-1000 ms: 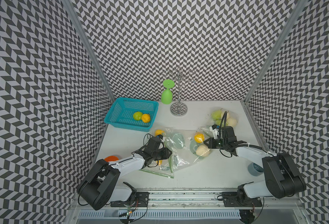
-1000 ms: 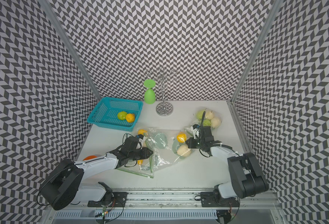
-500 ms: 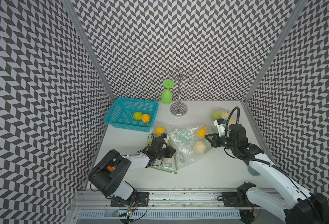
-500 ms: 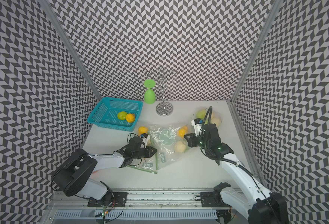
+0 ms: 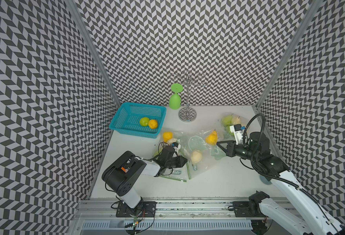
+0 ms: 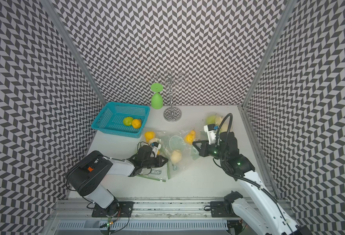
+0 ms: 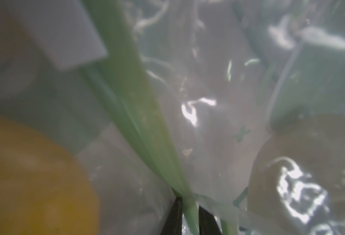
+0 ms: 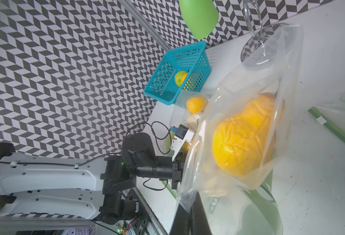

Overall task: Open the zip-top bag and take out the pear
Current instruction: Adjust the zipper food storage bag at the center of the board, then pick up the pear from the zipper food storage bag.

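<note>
The white table [image 5: 208,187] carries a teal basket [image 5: 127,114] in its back left corner and a chrome stand's round base [image 5: 187,115] by the back edge. Three clear zip-top bags lie on it: the front bag [image 5: 176,173] just in front of the basket, the middle bag [image 5: 198,142] partly raised at the centre, and the corner bag [image 5: 228,121] at the back right. A pale blue round thing [image 5: 263,179], mostly hidden, sits by the right edge.

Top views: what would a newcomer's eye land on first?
The clear zip-top bag mid-table, pinched between the left fingers and right fingers, with a yellow pear and a pale pear inside. Next, the teal basket at the back left and the green glass upside down by the metal rack beside it.
</note>
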